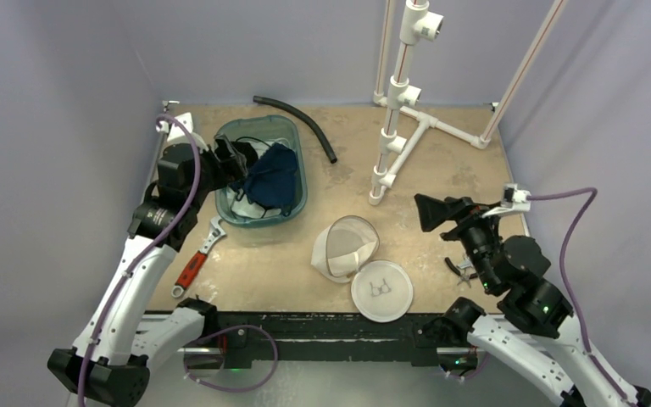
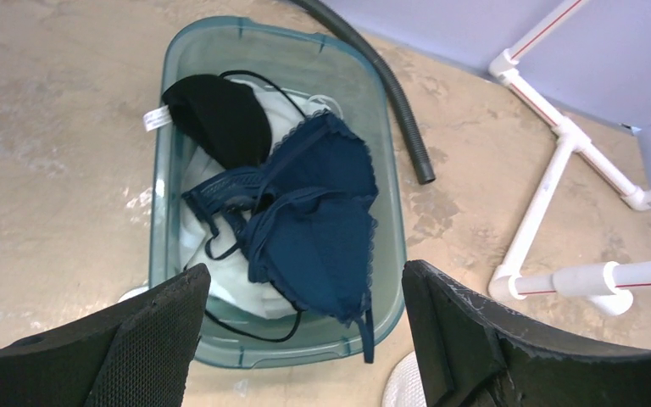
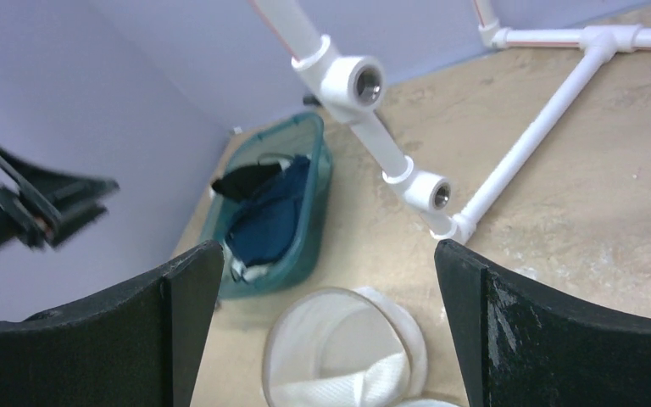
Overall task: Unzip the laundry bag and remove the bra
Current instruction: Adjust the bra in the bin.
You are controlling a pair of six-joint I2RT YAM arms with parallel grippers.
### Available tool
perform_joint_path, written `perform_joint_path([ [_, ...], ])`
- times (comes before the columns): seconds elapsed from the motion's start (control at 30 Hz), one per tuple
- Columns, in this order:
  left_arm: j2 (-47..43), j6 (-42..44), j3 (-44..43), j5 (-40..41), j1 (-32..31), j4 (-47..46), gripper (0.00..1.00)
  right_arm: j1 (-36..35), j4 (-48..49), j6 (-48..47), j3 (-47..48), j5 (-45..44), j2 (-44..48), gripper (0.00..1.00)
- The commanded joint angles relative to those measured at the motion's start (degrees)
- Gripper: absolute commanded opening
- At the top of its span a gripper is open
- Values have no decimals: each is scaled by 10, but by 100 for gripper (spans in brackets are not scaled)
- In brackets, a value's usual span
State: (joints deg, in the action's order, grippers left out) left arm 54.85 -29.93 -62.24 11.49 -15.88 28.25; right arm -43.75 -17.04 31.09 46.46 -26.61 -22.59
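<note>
Laundry bag at near-middle of table, on its side, mouth gaping, nothing visible inside. Round zip-top lid flat on table, touching bag on near side (small black bra outline facing up). Navy bra lies in teal tub, on white fabric, black bra beside it. Left jaws over tub's left side, spread wide, holding nothing. Right jaws right of bag, above table, spread wide, holding nothing. Red-handled wrench near tub; black hose behind it.
</note>
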Motion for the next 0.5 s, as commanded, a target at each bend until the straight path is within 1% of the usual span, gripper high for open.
perform_joint_path([
  [0.0, -37, -14, 23, 34, 2, 10, 83, 1, 62, 85, -23, -106, 56, 98],
  [0.07, -45, -18, 29, 44, 2, 14, 83, 1, 87, 97, -36, -121, 83, 98],
  [0.13, -49, -19, 33, 52, 2, 22, 84, 1, 99, 86, -37, -128, 91, 98],
  [0.3, -53, -13, 39, 67, 2, 49, 84, 2, 21, 84, 7, -140, 39, 98],
  [0.37, -61, -5, 48, 65, 2, 50, 83, 2, 4, 79, 23, -141, 20, 98],
  [0.47, -83, 5, 67, 64, 2, 42, 83, 1, 23, 47, 29, -57, 9, 98],
])
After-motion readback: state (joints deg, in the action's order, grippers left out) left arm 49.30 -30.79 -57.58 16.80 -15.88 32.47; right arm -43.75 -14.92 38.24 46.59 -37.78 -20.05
